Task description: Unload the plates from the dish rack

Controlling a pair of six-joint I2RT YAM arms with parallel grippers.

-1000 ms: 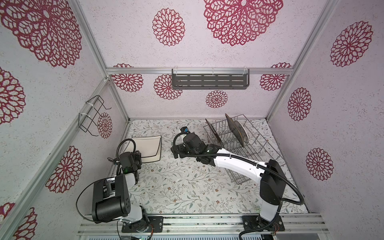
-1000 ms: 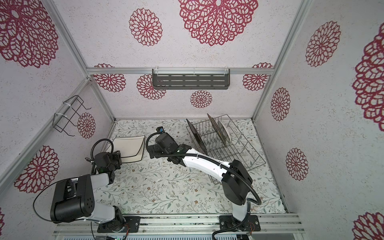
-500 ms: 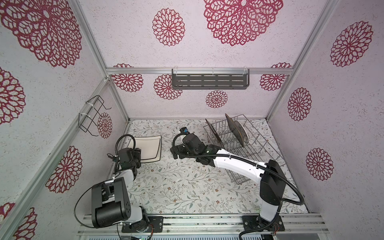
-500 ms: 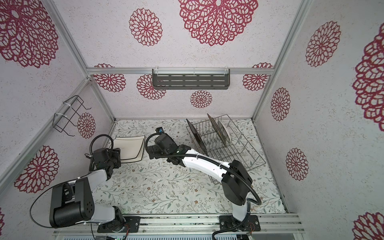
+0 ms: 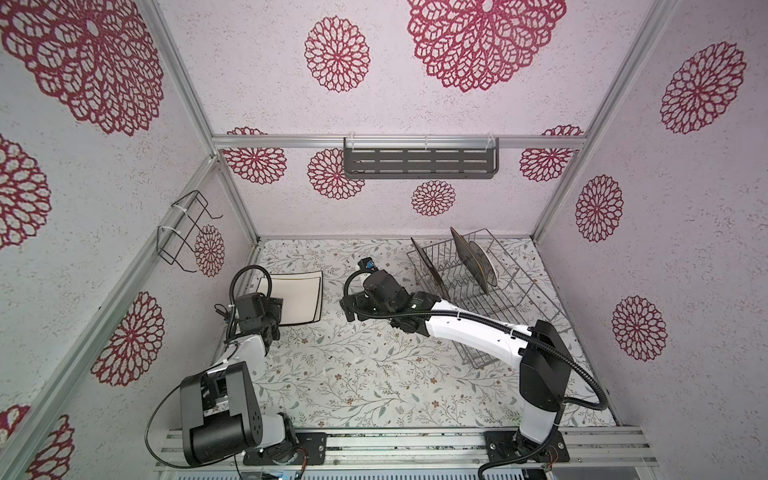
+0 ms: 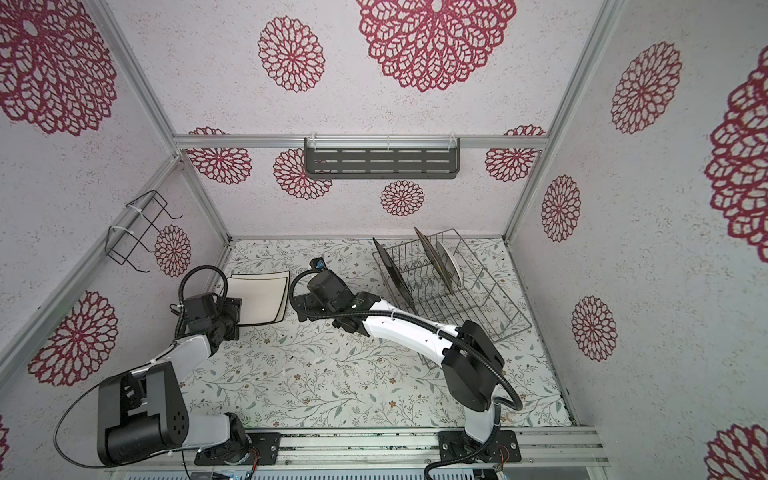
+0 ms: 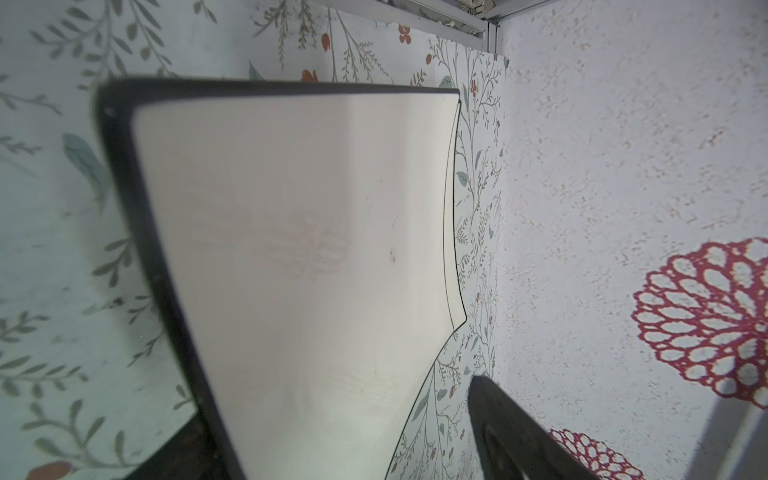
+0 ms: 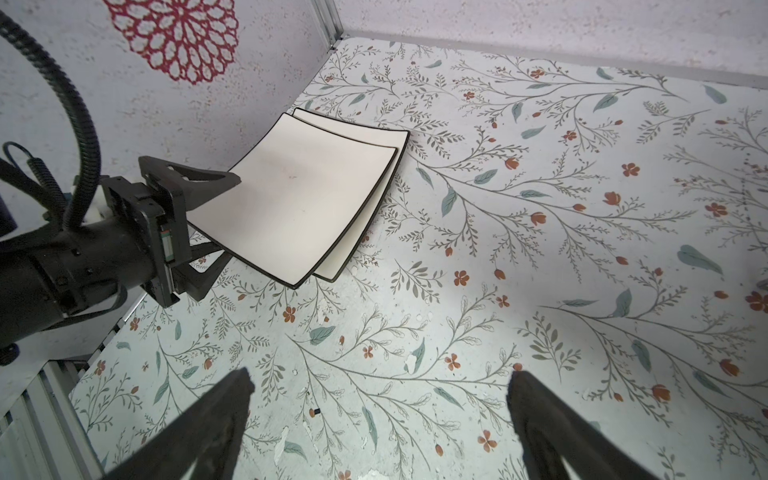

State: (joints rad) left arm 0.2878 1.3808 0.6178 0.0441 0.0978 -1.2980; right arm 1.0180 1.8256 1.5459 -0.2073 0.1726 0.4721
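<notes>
Right wrist view has your left jaws spread loose around the top of two square plates (image 8: 291, 195) stacked on the desk (image 8: 540, 249), right jaws wide open and empty, while three upright plates (image 5: 478, 266) wait in the dish rack (image 5: 519, 299) to the right of them, nearest your right arm (image 5: 465, 328).

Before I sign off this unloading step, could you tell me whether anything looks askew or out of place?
The upper square plate sits skewed on the lower square plate, edges misaligned, its near edge inside the open left claw. Nothing looks spilled or broken.
</notes>
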